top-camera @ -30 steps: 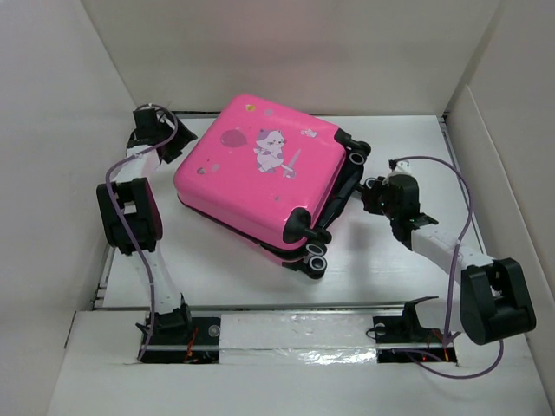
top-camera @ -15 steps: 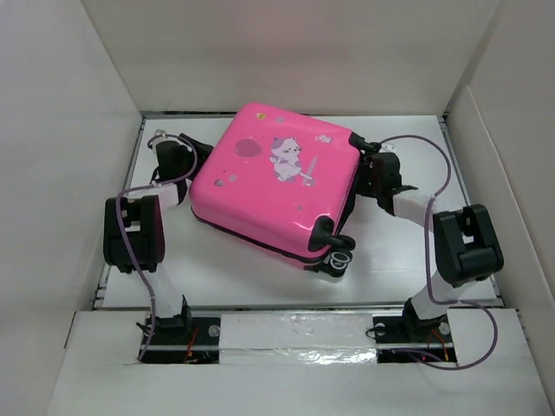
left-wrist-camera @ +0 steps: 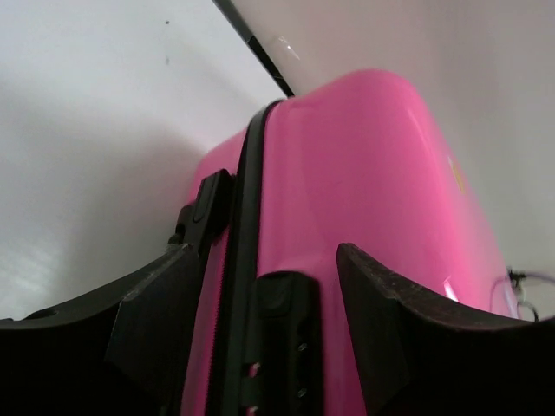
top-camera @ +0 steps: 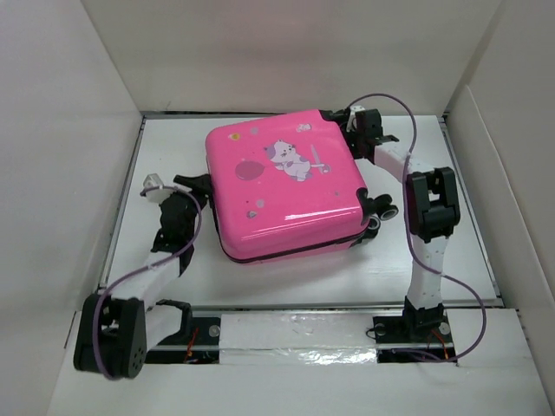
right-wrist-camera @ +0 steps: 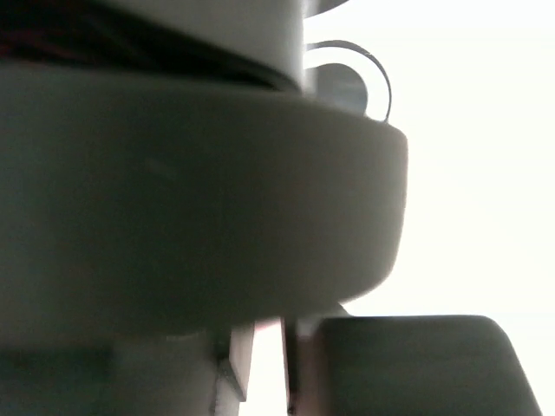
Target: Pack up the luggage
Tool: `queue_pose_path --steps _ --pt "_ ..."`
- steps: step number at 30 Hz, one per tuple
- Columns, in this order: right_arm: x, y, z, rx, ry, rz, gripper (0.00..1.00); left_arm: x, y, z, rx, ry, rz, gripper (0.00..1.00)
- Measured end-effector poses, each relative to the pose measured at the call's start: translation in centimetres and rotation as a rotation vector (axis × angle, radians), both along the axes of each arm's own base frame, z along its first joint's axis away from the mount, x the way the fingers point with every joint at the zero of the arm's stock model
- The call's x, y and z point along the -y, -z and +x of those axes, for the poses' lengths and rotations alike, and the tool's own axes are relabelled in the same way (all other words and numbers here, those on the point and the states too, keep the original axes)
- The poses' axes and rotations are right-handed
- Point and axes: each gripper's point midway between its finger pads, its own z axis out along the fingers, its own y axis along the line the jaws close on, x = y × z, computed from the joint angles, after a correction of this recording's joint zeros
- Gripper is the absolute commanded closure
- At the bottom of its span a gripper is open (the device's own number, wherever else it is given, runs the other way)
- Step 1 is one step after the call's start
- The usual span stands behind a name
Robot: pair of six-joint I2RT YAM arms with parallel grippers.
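Observation:
The pink luggage lies flat and closed in the middle of the table, cartoon print up, with its caster wheels at the right. My left gripper is at its left side. In the left wrist view this gripper is open, its fingers either side of the black lock on the luggage's zip seam, with gaps showing. My right gripper is against the back right corner. The right wrist view is filled by a blurred grey rounded shape, so those jaws cannot be read.
White walls close in the table on the left, back and right. A raised white strip runs along the near edge between the arm bases. Purple cables loop off both arms.
The luggage has turned and slid toward the right, and its shells now lie flush. The left gripper came from the back left to the left side. The right arm swung to the back right corner.

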Motion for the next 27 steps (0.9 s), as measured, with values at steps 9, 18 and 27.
queue_pose_path --steps 9,18,27 --pt "-2.6 -4.2 4.7 0.064 -0.143 0.088 0.20 1.0 1.2 -5.5 0.027 -0.034 0.025 0.38" --pt "-3.8 -20.6 1.5 0.307 -0.225 0.331 0.09 4.4 1.1 -6.9 0.012 0.088 0.049 0.37" --pt "2.1 -26.6 -17.3 0.587 -0.053 0.404 0.98 6.9 0.2 -6.0 -0.011 0.216 0.116 0.31"
